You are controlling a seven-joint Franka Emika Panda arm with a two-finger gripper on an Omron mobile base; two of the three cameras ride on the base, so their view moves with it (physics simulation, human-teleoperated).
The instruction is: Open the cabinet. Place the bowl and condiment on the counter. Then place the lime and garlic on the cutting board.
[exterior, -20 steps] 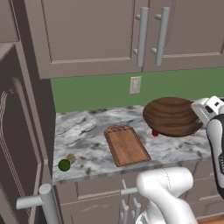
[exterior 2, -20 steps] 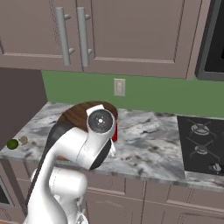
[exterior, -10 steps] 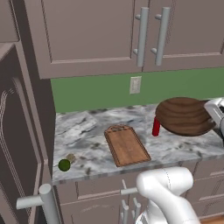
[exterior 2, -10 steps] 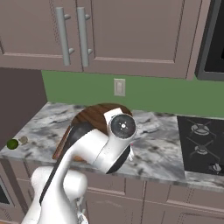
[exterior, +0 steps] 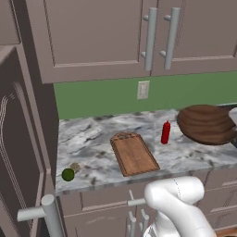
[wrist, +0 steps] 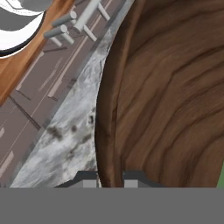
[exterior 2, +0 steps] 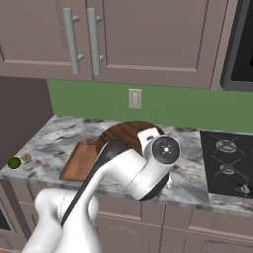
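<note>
I find the bowl [exterior: 206, 124] at the right end of the counter [exterior: 92, 139], its rim standing clear of the marble surface and its wide mouth tilted slightly toward the front edge. In the hand view the bowl's [wrist: 175, 87] grained wall sits directly between the two fingertips, and the gripper [wrist: 111, 178] is pinched down on that rim, one finger inside and one outside. In the right base view the arm's wrist covers most of the bowl [exterior 2: 126, 134], leaving an arc of brown above the white housing.

The condiment [exterior: 165, 133] stands upright on the counter, cap pointing straight up, just left of the bowl and just right of the cutting board [exterior: 134, 153]. The bottle does not touch the bowl's edge.

The cutting board lies flat near the middle of the counter, long axis running from the back wall toward the front edge, narrowed handle end toward the wall, the broad end close to the front edge. Nothing rests on it.

The lime [exterior: 68, 174] sits at the front left corner of the counter, with the garlic [exterior: 75, 166] just beside it, toward the wall. Both are well apart from the board.

The cabinet [exterior: 21, 152] door stands swung outward at the left, its bar handle [exterior: 46, 214] projecting forward.
</note>
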